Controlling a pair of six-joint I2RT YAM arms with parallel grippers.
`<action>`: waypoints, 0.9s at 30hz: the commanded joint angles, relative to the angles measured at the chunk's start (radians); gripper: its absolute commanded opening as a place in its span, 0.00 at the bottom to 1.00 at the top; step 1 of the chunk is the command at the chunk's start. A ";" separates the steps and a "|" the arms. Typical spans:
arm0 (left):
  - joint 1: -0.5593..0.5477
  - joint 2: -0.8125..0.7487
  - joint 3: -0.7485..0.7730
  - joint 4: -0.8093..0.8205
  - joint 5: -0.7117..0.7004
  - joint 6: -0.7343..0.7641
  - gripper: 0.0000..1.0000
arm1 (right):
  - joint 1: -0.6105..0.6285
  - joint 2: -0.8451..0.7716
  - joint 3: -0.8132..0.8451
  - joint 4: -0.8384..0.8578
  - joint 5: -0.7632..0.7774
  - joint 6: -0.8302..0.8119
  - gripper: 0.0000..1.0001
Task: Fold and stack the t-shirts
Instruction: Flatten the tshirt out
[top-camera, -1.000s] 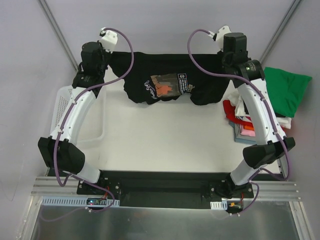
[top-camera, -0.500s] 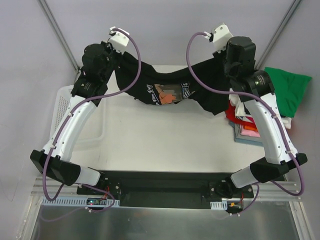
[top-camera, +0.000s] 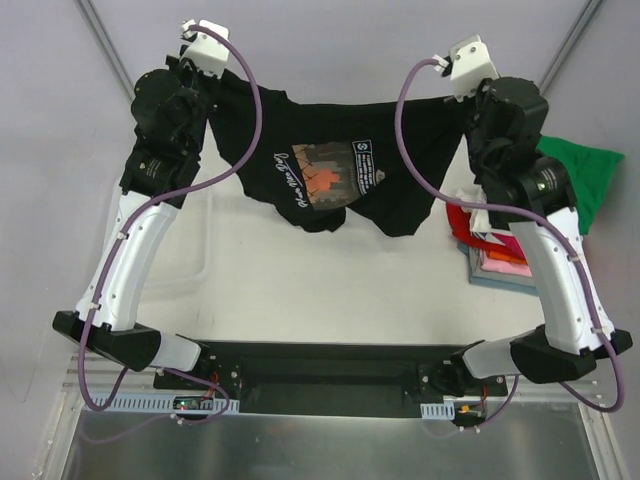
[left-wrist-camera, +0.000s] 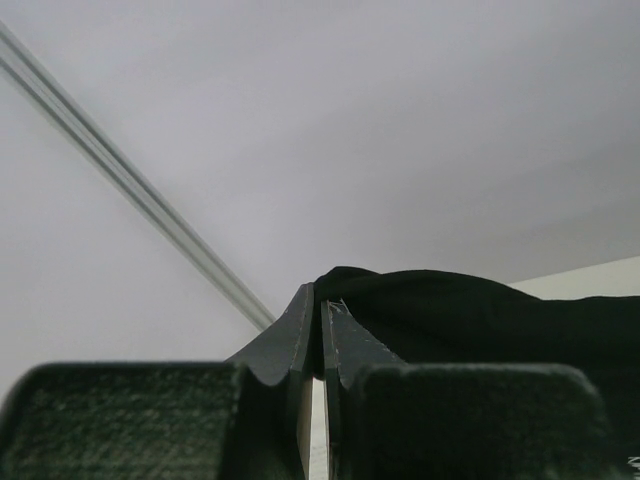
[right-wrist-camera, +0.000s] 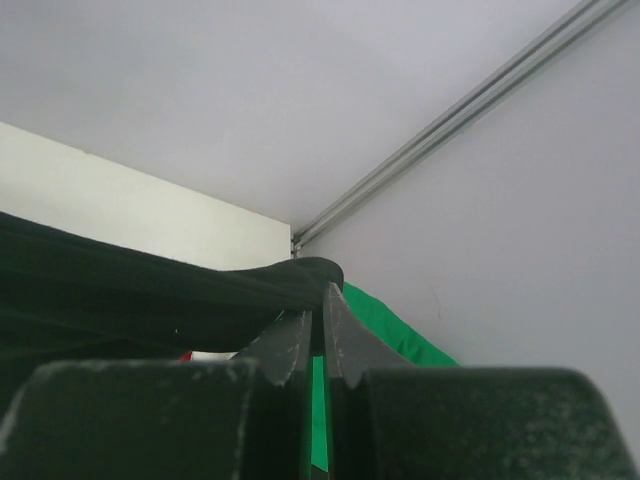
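The left gripper (left-wrist-camera: 320, 308) is pressed together on a fold of the black t-shirt (top-camera: 400, 190) at one upper corner. The right gripper (right-wrist-camera: 318, 292) pinches the other upper corner in the same way. The cloth hangs between them as a wide sheet over the far part of the table (top-camera: 330, 290). Its lower edge sags in uneven lobes, and I cannot tell whether the lowest lobe touches the table. Between the two arms, the white surface lies open from this lower edge down to the black base rail (top-camera: 330, 365).

At the left edge of the table stands the white mesh basket (top-camera: 122, 210). The left arm (top-camera: 140, 240) crosses over it, so what lies inside I cannot tell.

At the far right edge lies the green t-shirt (top-camera: 580, 170), crumpled and partly behind the right arm (top-camera: 555, 270). Just beside it, nearer to the bases, is the stack of folded t-shirts (top-camera: 495, 258) — red, white and pink layers show, and the arm hides its right side.

The rectangular print (top-camera: 325, 170) faces the top camera, a little tilted. Each wrist view shows fingertips closed on dark cloth.
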 joint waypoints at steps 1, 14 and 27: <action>-0.001 -0.071 0.046 0.019 -0.043 0.025 0.00 | 0.019 -0.105 0.021 0.083 0.053 0.012 0.01; -0.020 -0.227 0.024 -0.077 0.017 -0.099 0.00 | 0.048 -0.252 -0.036 0.063 -0.011 0.055 0.01; -0.020 -0.322 0.150 -0.211 0.112 -0.185 0.00 | 0.057 -0.342 0.036 -0.011 -0.085 0.101 0.01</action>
